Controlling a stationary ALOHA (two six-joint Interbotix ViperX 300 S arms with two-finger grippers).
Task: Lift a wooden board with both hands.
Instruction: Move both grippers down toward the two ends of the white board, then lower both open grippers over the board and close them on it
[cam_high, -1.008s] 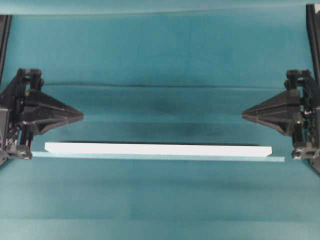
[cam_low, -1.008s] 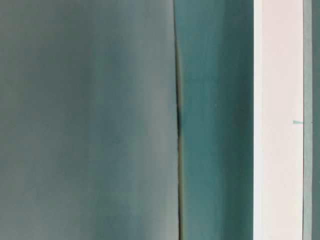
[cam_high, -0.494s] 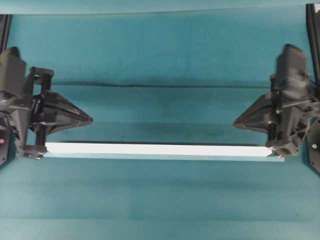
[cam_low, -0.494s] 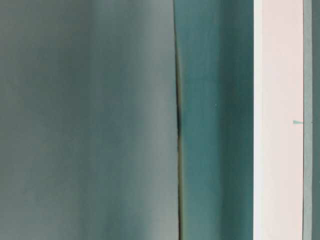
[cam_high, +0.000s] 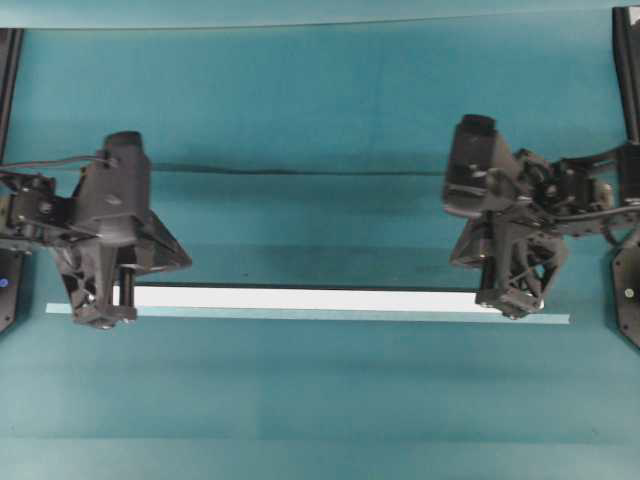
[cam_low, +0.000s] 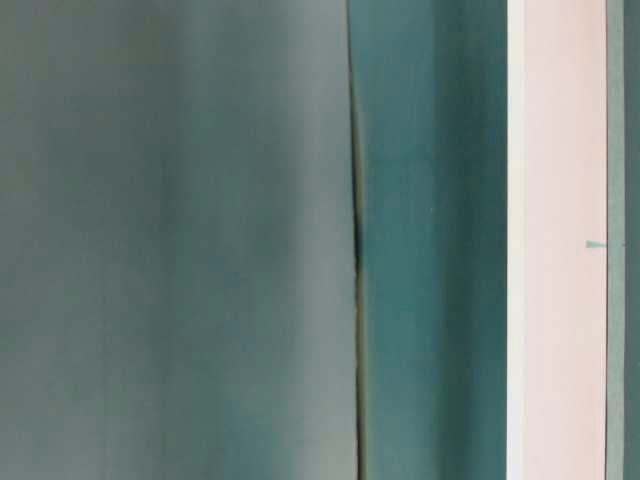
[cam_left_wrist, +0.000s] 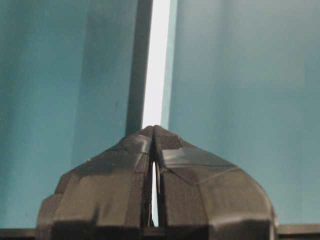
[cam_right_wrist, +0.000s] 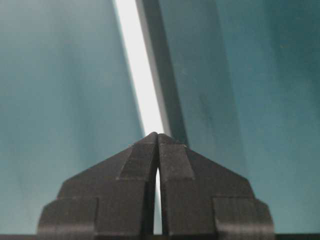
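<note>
Wooden board (cam_high: 300, 298) lay flat on the teal worktop (cam_high: 320, 400), long axis running left-right, roughly midway between the near and far edges, a bit toward the near one. A pale teal strip (cam_high: 400, 317) ran along its near side, touching or just beside it, and stuck out past both board ends.

Left gripper (cam_high: 105, 310) sat over the board's left end, covering it; arm body reached in from the worktop's left edge. Left wrist view: fingertips (cam_left_wrist: 141, 142) pressed together at the tip, only a thin slit lower down with white showing through it; board (cam_left_wrist: 156, 65) ran straight away from the tip. Whether the fingers actually pinched the board or just met above it, cannot tell.

Right gripper (cam_high: 510, 303) sat over the board's right end, covering it; arm came in from the right edge. Right wrist view: fingertips (cam_right_wrist: 145, 145) also closed against each other at the tip, narrow white slit below; board (cam_right_wrist: 140, 75) ran away from the tip, slightly slanted, dark edge on its right. Grip on the board not confirmable here either.

Table-level view: blurred, showed a whitish vertical band (cam_low: 555, 240) against teal; nothing more could be made out. Board's height off the worktop could not be told.
</note>
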